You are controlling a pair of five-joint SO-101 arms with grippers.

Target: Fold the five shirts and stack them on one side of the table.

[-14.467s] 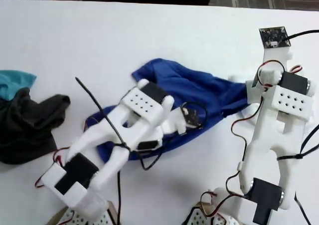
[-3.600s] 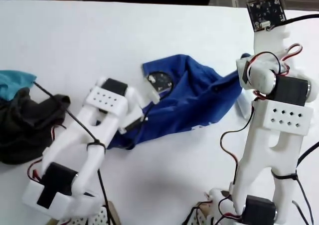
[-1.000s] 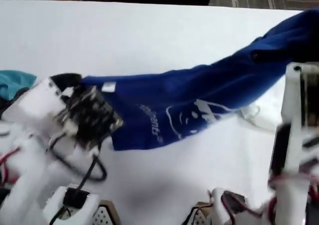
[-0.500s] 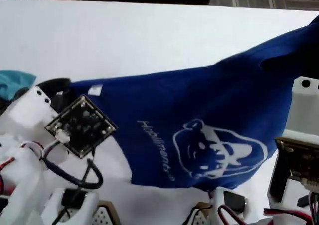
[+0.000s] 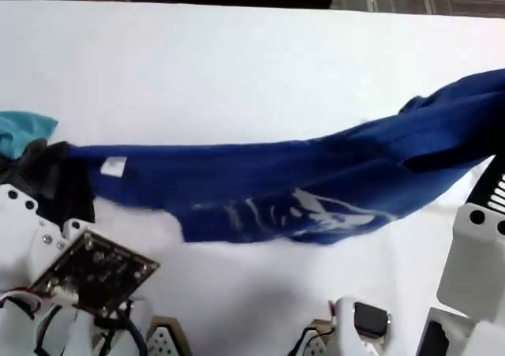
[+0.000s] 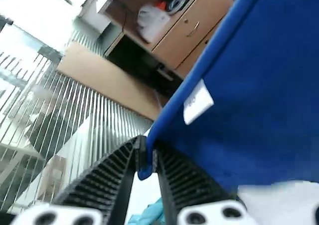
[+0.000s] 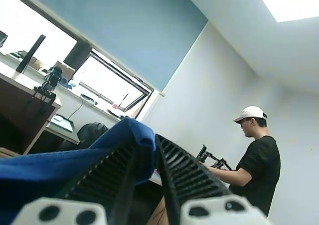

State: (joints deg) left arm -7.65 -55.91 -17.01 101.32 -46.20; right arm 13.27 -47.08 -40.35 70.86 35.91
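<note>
The blue shirt [image 5: 316,174] was pulled out long, from the left side to the far right side, over the white surface [image 5: 237,56]. It hung between the two claws.

The left claw [image 6: 146,154] was pinched tight on one edge of the blue shirt [image 6: 259,85]. A small white tag [image 6: 198,103] was sewn on the cloth just beside that claw. From above, the same white tag [image 5: 114,165] sat near the left end of the shirt. A white picture [image 5: 308,210] showed on the low part of the shirt, near the middle.

The right claw [image 7: 147,145] was clenched on a fold of the blue shirt [image 7: 50,175], and the cloth bulged up between its black fingers [image 7: 184,170].

A teal shirt [image 5: 24,127] lay at the left edge of the surface. The left arm [image 5: 95,273] was at the near left and the right arm [image 5: 481,245] was at the near right.
</note>
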